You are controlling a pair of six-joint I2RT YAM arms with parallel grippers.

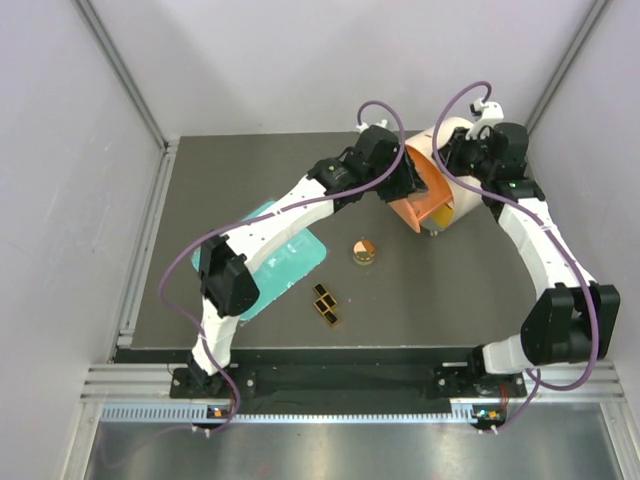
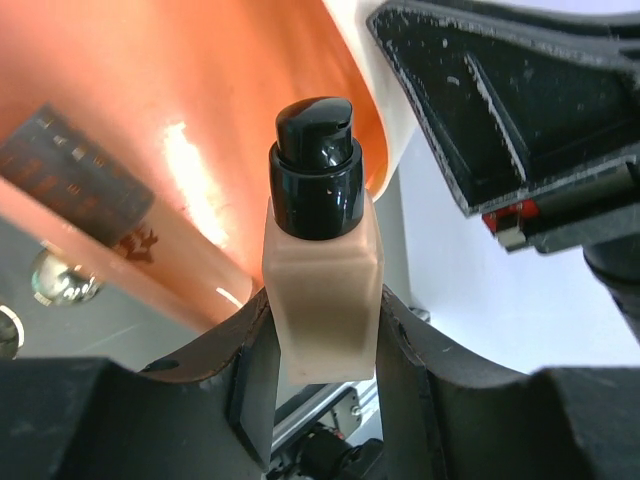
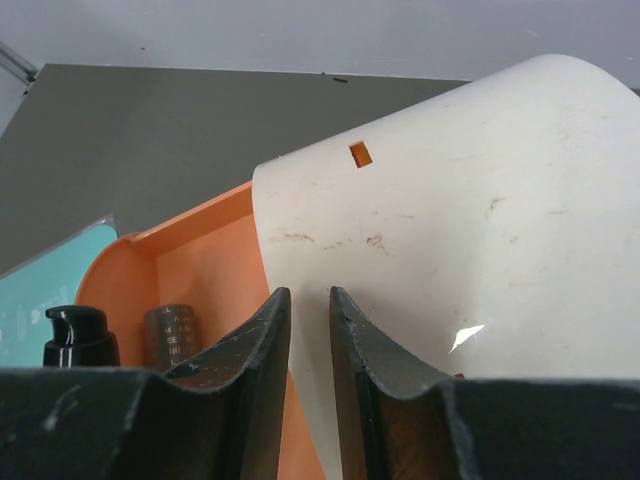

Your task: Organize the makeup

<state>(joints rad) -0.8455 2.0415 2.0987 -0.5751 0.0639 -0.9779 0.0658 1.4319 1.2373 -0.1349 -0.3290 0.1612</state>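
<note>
My left gripper (image 1: 414, 190) (image 2: 322, 300) is shut on a peach-pink tube (image 2: 322, 265) with a black cap and holds it upright at the open orange drawer (image 1: 428, 208). A second tube's dark cap (image 2: 75, 175) (image 3: 175, 335) lies inside the drawer (image 3: 200, 270). The held tube's cap (image 3: 78, 335) also shows in the right wrist view. My right gripper (image 1: 452, 165) (image 3: 308, 292) is almost shut, with nothing between the jaws, against the white drum (image 1: 455, 130) (image 3: 450, 230). The gold-and-black compact (image 1: 364, 251) and the black palettes (image 1: 325, 304) lie on the mat.
The flat teal tray (image 1: 290, 262) (image 3: 45, 295) lies at left, partly under my left arm. A metal ball foot (image 2: 62, 278) sits under the drawer. Grey walls enclose the dark mat (image 1: 420, 290) on three sides.
</note>
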